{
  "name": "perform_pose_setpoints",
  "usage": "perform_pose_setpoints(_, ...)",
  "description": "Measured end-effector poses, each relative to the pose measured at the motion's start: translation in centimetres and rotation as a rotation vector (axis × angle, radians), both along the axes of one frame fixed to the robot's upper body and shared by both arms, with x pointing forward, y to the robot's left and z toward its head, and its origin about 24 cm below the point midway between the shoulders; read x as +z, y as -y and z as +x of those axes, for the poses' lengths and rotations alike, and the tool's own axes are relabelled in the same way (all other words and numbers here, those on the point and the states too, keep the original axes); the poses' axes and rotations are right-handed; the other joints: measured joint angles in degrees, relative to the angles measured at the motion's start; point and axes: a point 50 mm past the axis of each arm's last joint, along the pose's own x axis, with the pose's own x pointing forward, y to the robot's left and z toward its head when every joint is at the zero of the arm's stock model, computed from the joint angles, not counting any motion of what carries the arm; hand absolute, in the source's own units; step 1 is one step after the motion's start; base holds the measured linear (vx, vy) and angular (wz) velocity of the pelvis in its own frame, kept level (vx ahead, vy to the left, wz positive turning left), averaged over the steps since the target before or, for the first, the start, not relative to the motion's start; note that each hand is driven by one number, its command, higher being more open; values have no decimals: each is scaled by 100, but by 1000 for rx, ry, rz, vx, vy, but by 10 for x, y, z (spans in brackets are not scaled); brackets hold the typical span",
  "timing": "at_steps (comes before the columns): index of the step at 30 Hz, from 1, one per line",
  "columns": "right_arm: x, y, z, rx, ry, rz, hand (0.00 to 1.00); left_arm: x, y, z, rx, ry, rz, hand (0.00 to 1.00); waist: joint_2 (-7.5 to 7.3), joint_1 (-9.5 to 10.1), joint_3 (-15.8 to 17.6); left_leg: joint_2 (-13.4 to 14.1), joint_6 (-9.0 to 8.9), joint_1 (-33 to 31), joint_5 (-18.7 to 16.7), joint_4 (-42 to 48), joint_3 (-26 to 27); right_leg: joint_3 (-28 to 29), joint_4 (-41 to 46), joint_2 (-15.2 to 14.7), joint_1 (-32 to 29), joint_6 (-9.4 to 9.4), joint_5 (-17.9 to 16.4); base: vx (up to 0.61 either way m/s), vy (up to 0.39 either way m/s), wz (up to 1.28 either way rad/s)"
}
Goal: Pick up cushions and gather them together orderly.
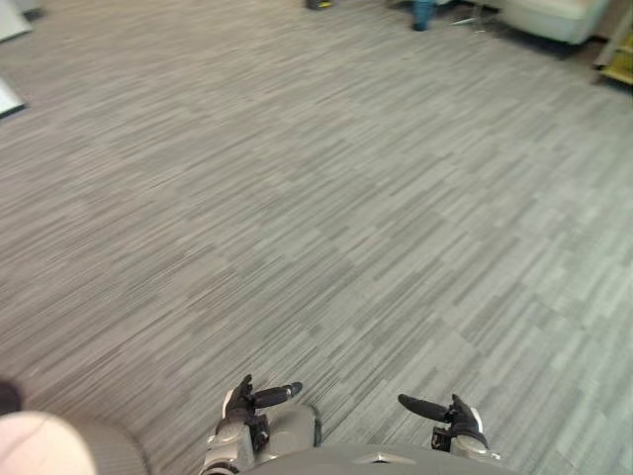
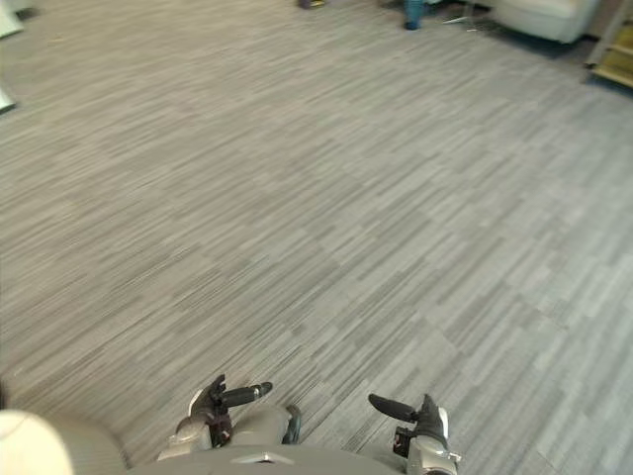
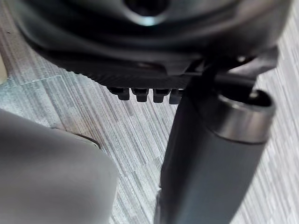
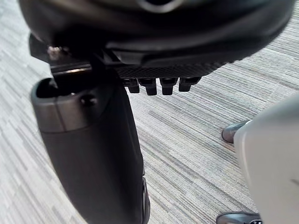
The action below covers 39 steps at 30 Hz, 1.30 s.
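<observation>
cushion (image 1: 554, 15), one, pale and padded, cropped at the upper right edge of the frame, and i can't be sure that's what it is. my two hands sit low at the bottom edge, left hand (image 1: 240, 403) and right hand (image 1: 455, 421), fingers straight and apart, holding nothing. grey striped carpet (image 1: 297, 218) runs wide across the room, and there's one teal object (image 1: 423, 12) at the top edge.

I see floor (image 1: 297, 198) ahead, a padded seat (image 1: 554, 15) on it far off to the right, a container (image 1: 423, 14) just left of that.
</observation>
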Motion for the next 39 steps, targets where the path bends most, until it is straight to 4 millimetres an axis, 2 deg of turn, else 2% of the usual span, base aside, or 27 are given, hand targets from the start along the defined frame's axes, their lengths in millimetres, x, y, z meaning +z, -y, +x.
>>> perform_pose_setpoints(2,1,1,-1,2,4,-3,100,0,3,0,1,-1,-5,100,42,47,-65,-18,72,239,-20,-169,217,27,406,-57,-152,90,-54,331,89,-73)
perform_pose_setpoints(3,2,2,4,9,25,-1,100,-2,5,-5,3,-13,-11,100,78,66,-81,-22,84,518,-18,-315,504,36,1448,-74,-617,197,-91,329,80,-127)
perform_pose_setpoints(4,5,2,10,26,54,4,100,-2,5,-6,0,-21,-12,100,63,56,-67,-47,110,943,-37,-457,765,10,2986,-108,-1275,598,279,417,66,-133)
perform_pose_setpoints(5,7,3,14,29,73,3,100,-2,6,-6,-10,-22,-10,100,82,15,-40,-34,184,1298,-91,-573,788,-145,3907,-165,-1630,547,621,366,23,-87)
perform_pose_setpoints(6,8,4,15,30,81,-1,100,-3,7,-6,-17,-24,-11,100,127,-30,-7,-20,207,1494,-124,-622,792,-333,4280,-220,-1764,457,586,480,-44,-37)
perform_pose_setpoints(7,9,5,15,43,88,-14,100,-3,8,-7,-28,-26,-10,100,81,-119,-1,40,218,1858,-139,-776,819,-901,4585,-389,-2045,115,385,458,-98,-15)
perform_pose_setpoints(9,10,6,19,50,96,-20,100,-1,9,-1,-50,-14,-4,100,70,-167,27,177,220,2150,-144,-1057,856,-1616,4216,-492,-2338,-181,208,349,-113,-4)
perform_pose_setpoints(11,11,6,25,49,104,-22,100,-2,9,0,-68,-18,1,100,43,-247,56,402,217,2443,-144,-1361,828,-2182,2740,-335,-2747,-358,265,456,-233,-3)
perform_pose_setpoints(12,10,5,27,54,103,-19,100,-2,7,-2,-80,-25,9,100,17,-291,70,422,212,2480,-147,-1357,784,-2188,2173,-253,-2787,-419,463,545,-340,-8)
perform_pose_setpoints(13,9,4,26,57,94,-9,100,-3,0,-5,-100,-43,28,100,-41,-345,99,393,171,2582,-165,-1347,662,-2185,1510,-96,-2655,-874,1185,374,-254,-38)
perform_pose_setpoints(14,10,8,32,70,93,-20,100,-5,6,-8,-105,-64,12,100,223,-289,121,624,191,2594,-111,-1218,520,-2190,1402,212,-2545,-893,1154,566,-382,-51)
perform_pose_setpoints(15,11,11,35,79,96,-29,100,-7,9,-10,-105,-75,4,100,310,-286,129,680,190,2499,-41,-1058,351,-2173,1358,330,-2516,-966,1102,484,-310,-73)
perform_pose_setpoints(18,10,18,32,34,74,-26,100,-7,20,-8,-116,-75,-18,100,504,-309,169,828,-174,2323,596,-215,-14,-2155,1160,660,-2155,-1154,840,506,-277,-37)
perform_pose_setpoints(20,8,17,23,39,51,-32,100,-6,22,-3,-110,-53,-30,100,576,-331,278,1012,-421,1395,2061,2160,-307,-2099,266,974,-1125,-1173,828,444,-183,-12)
perform_pose_setpoints(21,8,19,20,35,50,-39,100,-4,21,0,-115,-32,-21,100,624,-313,308,1160,-393,741,1504,3453,-231,-2055,-52,1115,-670,-1269,771,461,-163,-17)
perform_pose_setpoints(23,6,14,18,42,39,-32,100,1,15,8,-119,11,5,100,516,-263,355,1105,-308,-139,761,4131,-60,-1943,-468,1168,-59,-1329,727,345,-102,-21)
perform_pose_setpoints(26,6,8,20,35,44,-17,100,6,14,16,-124,59,17,100,414,-108,368,882,-153,-846,160,2741,307,-1634,-938,1149,451,-1214,766,442,-51,-52)
perform_pose_setpoints(27,5,5,20,30,43,-10,100,8,14,19,-126,74,18,100,389,-34,380,648,-150,-983,168,1404,257,-1496,-1129,1097,684,-1146,730,473,48,-51)
perform_pose_setpoints(28,5,3,19,21,44,-3,100,9,14,22,-122,86,18,100,345,7,397,419,-186,-1004,492,28,125,-1369,-1277,1004,860,-1055,662,491,70,-49)
perform_pose_setpoints(30,4,2,18,20,40,-3,100,9,13,22,-108,89,20,100,339,43,405,272,-253,-1071,950,-1039,-25,-1220,-1454,935,1080,-942,549,538,119,-43)
perform_pose_setpoints(31,3,-1,16,21,28,5,100,10,13,23,-95,93,18,100,323,100,405,260,-295,-1042,1445,-1200,-1,-1080,-1478,871,1274,-769,371,453,117,-45)
perform_pose_setpoints(32,2,-1,15,21,25,6,100,10,13,23,-97,93,19,100,293,110,401,246,-271,-1000,1622,-1190,22,-1046,-1474,832,1344,-721,327,493,144,-52)
perform_pose_setpoints(33,2,-4,15,22,23,14,100,10,12,22,-101,90,21,100,214,124,356,173,-82,-935,1951,-1111,93,-914,-1403,705,1421,-595,235,498,147,-46)
perform_pose_setpoints(35,2,-9,16,27,29,25,100,10,7,22,-99,90,28,100,66,139,282,60,193,-891,1733,-754,281,-724,-724,457,1213,-423,128,759,214,-57)
perform_pose_setpoints(36,1,-13,14,30,25,40,100,10,3,21,-81,85,33,100,-67,206,272,-34,242,-569,1455,-688,498,-659,597,256,792,-236,20,657,191,-56)
perform_pose_setpoints(38,1,-13,11,50,24,37,100,9,-1,18,-89,70,44,100,-212,143,259,-228,383,-72,1028,-597,582,-700,3004,-52,-55,273,482,432,140,-31)
perform_pose_setpoints(39,1,-13,12,55,31,35,100,9,-2,19,-95,67,47,100,-235,109,272,-274,423,73,908,-559,569,-753,3528,-138,-265,280,529,618,146,6)
